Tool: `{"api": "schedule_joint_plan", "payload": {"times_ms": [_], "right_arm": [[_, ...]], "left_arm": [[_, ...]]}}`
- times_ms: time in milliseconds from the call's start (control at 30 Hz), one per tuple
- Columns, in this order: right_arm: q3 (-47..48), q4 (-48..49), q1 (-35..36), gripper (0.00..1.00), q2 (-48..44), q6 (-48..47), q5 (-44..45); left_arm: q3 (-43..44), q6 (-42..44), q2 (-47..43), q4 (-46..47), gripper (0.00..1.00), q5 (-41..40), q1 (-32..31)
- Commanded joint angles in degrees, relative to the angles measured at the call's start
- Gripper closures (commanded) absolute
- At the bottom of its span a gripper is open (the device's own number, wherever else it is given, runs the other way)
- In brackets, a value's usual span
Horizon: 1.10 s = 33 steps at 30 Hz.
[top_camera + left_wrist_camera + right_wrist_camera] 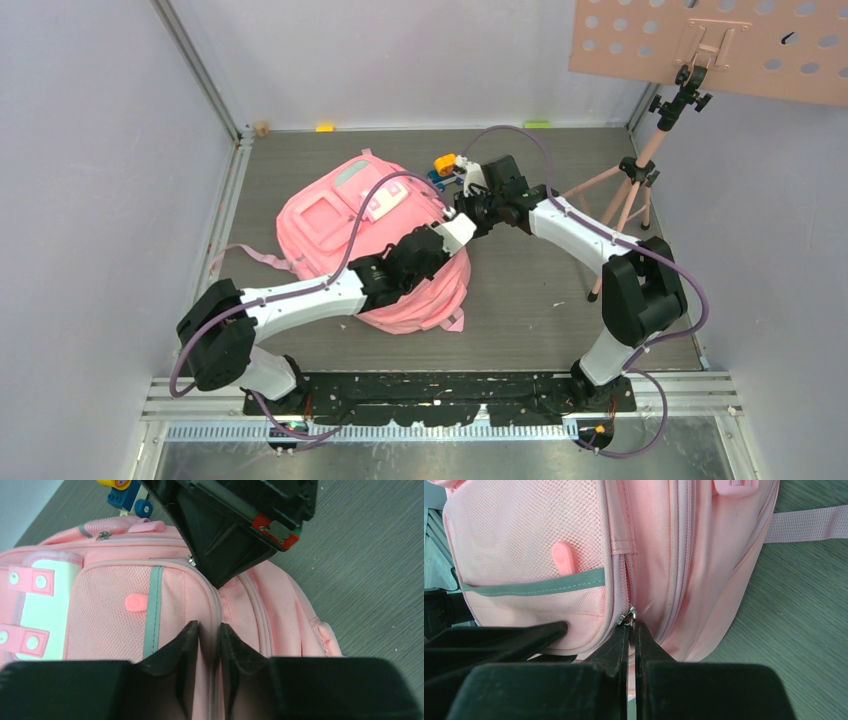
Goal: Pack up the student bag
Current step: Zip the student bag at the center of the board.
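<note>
The student bag (pixel 330 215), a soft pink backpack with a white patch and grey-green trim, lies on the table's left half. My left gripper (pixel 209 627) reaches over it from the near side and is closing on the raised piped seam beside the mesh pocket (pixel 110 605). My right gripper (pixel 632 626) comes from the right, its jaws pressed together on a zipper pull whose metal ring (pixel 629 615) shows at the fingertips. In the top view both grippers meet at the bag's right edge, left gripper (pixel 462 228) just below right gripper (pixel 468 205).
A yellow and blue toy (pixel 443 165) lies on the table just beyond the bag's far right corner. A tripod (pixel 630 190) carrying a perforated board (pixel 710 40) stands at the back right. Walls enclose the table on three sides.
</note>
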Motion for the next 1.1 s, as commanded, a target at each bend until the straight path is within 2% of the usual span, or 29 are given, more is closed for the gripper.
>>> {"api": "schedule_joint_plan", "payload": {"times_ms": [0, 100, 400, 567, 800, 1067], "right_arm": [[0.5, 1.3, -0.1, 0.99, -3.6, 0.4, -0.4], [1.0, 0.0, -0.1, 1.0, -3.6, -0.7, 1.0], [8.4, -13.1, 1.1, 1.0, -1.4, -8.7, 10.9], [14.6, -18.2, 1.1, 1.0, 1.7, -12.3, 9.3], [22.1, -22.8, 1.2, 0.99, 9.1, -15.1, 7.8], [28.5, -23.9, 1.2, 0.99, 14.7, -17.9, 4.7]], "left_arm": [[0.1, 3.4, -0.2, 5.1, 0.84, -2.8, 0.1], [-1.0, 2.8, -1.4, 3.3, 1.0, -4.4, 0.1], [-4.7, -5.2, -11.8, -12.8, 1.0, -4.8, -0.1], [-5.2, -12.2, -17.1, -25.0, 1.0, -2.4, -0.1], [-7.7, -15.9, -26.1, -28.3, 1.0, -4.4, 0.0], [-6.7, -17.6, -27.8, -31.9, 1.0, -4.9, 0.0]]}}
